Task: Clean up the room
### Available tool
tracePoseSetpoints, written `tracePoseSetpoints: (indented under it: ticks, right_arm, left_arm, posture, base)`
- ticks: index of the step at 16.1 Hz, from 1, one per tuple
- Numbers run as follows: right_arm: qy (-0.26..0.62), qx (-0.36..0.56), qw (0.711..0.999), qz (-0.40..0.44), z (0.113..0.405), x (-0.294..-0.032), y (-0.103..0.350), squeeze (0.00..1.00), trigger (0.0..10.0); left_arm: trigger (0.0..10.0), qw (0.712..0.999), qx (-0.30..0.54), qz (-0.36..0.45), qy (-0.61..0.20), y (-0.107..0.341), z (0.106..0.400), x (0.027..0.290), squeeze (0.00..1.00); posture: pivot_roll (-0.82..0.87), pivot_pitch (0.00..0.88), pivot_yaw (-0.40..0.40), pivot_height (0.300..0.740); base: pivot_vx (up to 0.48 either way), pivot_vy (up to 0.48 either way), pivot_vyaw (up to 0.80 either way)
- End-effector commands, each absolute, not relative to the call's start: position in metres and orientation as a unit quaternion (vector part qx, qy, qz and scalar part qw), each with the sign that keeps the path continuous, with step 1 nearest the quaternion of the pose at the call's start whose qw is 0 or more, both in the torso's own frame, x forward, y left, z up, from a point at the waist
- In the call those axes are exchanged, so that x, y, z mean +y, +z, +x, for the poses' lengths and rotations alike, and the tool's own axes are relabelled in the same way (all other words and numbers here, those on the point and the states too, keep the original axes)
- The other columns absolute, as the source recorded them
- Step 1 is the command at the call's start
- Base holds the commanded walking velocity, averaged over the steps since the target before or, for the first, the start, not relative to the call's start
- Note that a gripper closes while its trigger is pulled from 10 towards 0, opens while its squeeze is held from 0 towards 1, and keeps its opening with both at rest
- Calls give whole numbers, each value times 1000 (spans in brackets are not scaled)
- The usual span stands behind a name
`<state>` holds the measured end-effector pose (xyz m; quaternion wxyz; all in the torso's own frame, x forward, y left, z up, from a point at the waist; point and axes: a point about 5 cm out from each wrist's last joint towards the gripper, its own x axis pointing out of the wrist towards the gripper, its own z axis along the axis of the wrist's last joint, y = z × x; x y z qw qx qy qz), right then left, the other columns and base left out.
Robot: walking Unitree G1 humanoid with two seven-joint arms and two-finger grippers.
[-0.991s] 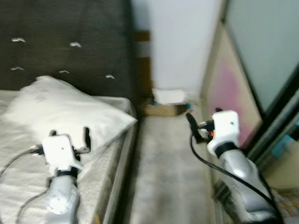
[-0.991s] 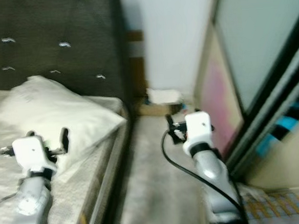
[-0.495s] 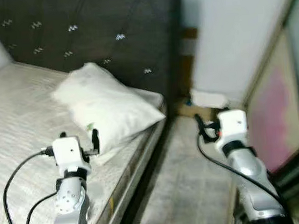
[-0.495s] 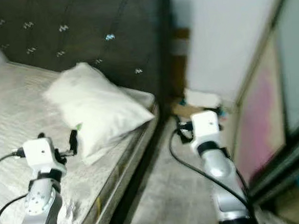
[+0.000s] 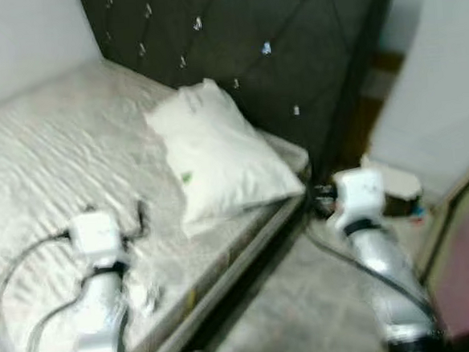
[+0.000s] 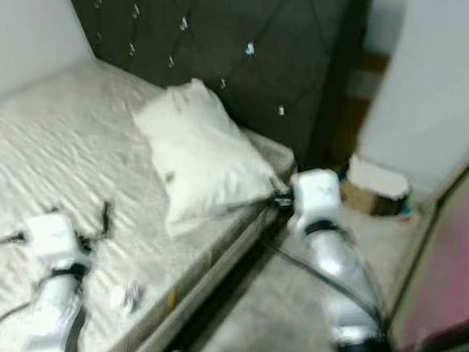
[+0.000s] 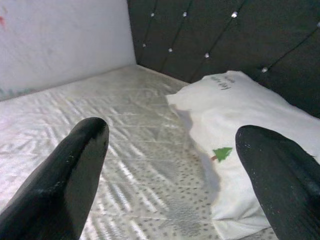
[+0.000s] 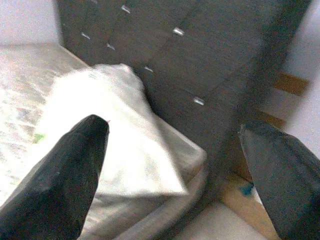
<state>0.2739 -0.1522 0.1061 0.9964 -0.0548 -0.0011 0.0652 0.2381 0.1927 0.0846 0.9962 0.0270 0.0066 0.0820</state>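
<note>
A white pillow with a small green tree mark lies on the pale quilted mattress, against the dark tufted headboard. My left gripper hovers over the mattress near the bed's side edge, short of the pillow. In the left wrist view its fingers stand wide apart, open and empty. My right gripper hangs beside the bed's corner over the floor, just past the pillow's near corner. It is open too, its fingers spread with nothing between them. The head views are blurred.
A small pale scrap lies on the mattress by my left arm. A cardboard box with something white on top sits by the wall beyond the bed. A strip of grey floor runs between the bed and a pink-tinted panel.
The camera has swung left, so the bed and pillow now sit mid-picture and the sliding door has mostly left the view. Both arms keep the same pose, grippers still open.
</note>
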Motion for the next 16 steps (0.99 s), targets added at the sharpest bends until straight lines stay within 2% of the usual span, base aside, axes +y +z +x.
tracePoseSetpoints:
  ticks: [1, 16]
  right_arm:
    - [58, 5, 996, -60, 273, -160, 104, 0, 10000]
    - [60, -3, 997, -51, 276, -154, 104, 0, 10000]
  left_arm:
    - [10000, 997, 2, 29, 71, 87, 241, 188, 0]
    - [10000, 997, 1, 32, 69, 86, 244, 186, 0]
  posture:
    - [58, 0, -3, 740]
    - [55, 0, 9, 740]
  base:
    - [0, 0, 800]
    - [0, 0, 800]
